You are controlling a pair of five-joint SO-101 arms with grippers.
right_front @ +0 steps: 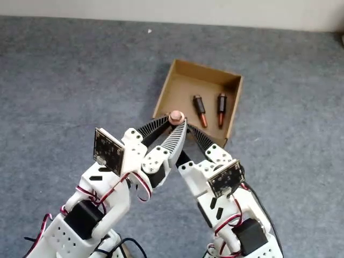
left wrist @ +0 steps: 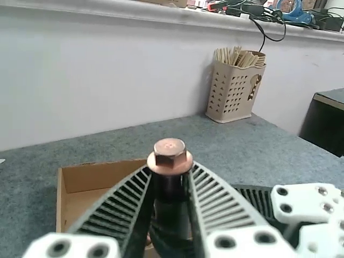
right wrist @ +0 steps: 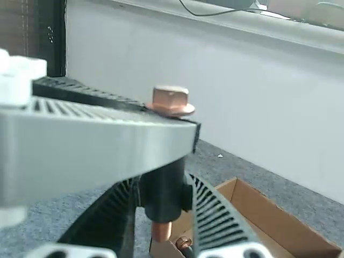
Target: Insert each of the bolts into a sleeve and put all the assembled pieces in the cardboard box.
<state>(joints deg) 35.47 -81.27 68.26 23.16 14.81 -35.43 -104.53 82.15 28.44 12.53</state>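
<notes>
while jaws grip sleeved bolt (right_front: 176,116), box (right_front: 185,86) holds three assemblies (right_front: 200,110) (right_front: 221,109).

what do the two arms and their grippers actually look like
Both arms have white plastic shells, black servo motors and loops of red, white and black cable. Each wrist carries a dark square circuit board. The left gripper and right gripper both have ribbed fingers, all dark but one light grey one on the left gripper, that taper towards the tips, on white bases.
</notes>
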